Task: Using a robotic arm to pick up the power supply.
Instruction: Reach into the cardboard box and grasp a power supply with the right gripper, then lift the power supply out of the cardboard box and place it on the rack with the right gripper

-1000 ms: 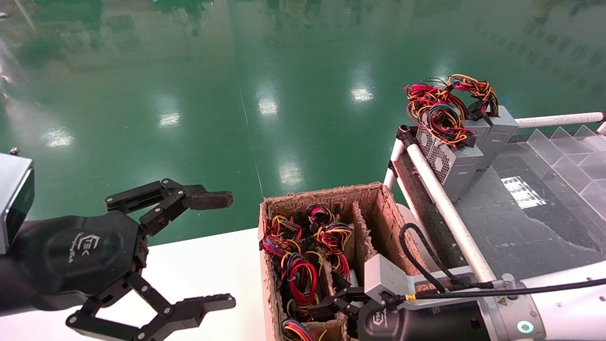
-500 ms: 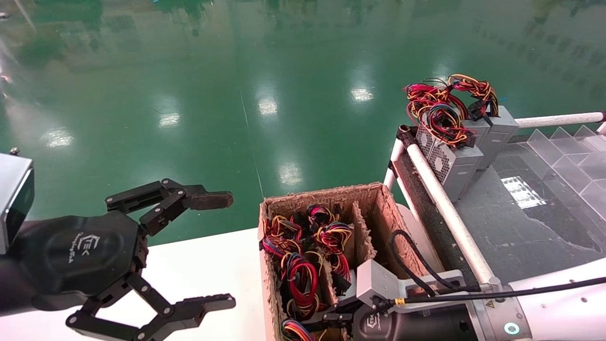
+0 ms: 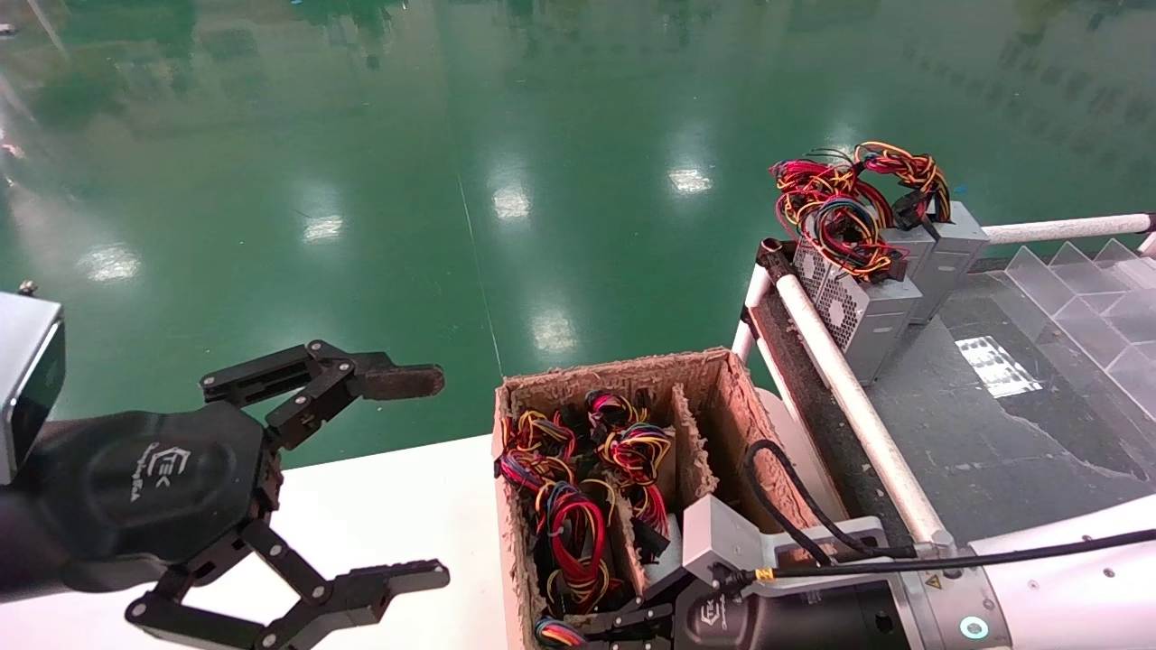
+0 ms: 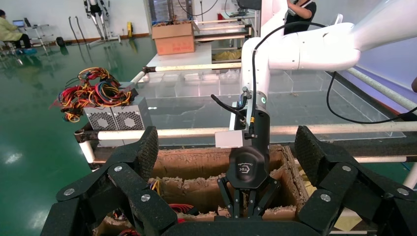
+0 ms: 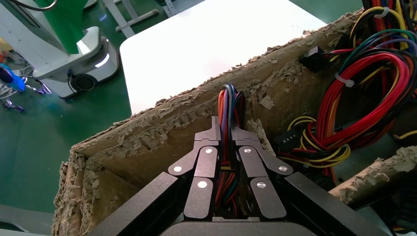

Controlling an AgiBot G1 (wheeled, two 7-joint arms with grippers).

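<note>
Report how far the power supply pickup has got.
Done: the right end effector has reached into the cardboard box and its fingers are shut on a wire bundle of a power supply.
In hand: that grip; the supply's metal body is hidden.
Left: lifting it out; the bundle is still inside the box.
The left end effector hangs open over the white table.

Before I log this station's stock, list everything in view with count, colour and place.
Cardboard box: one, brown, frayed, divided, on the white table's edge.
Wire bundles: several, red, yellow, blue, in the box.
Power supplies: at least two, silver-grey, wires on top, on the dark rack beside the box.
Table: one, white.
Floor: green, glossy.
Left claw: black, open, above the table.
Right claw: black, inside the box, closed on a wire bundle.
</note>
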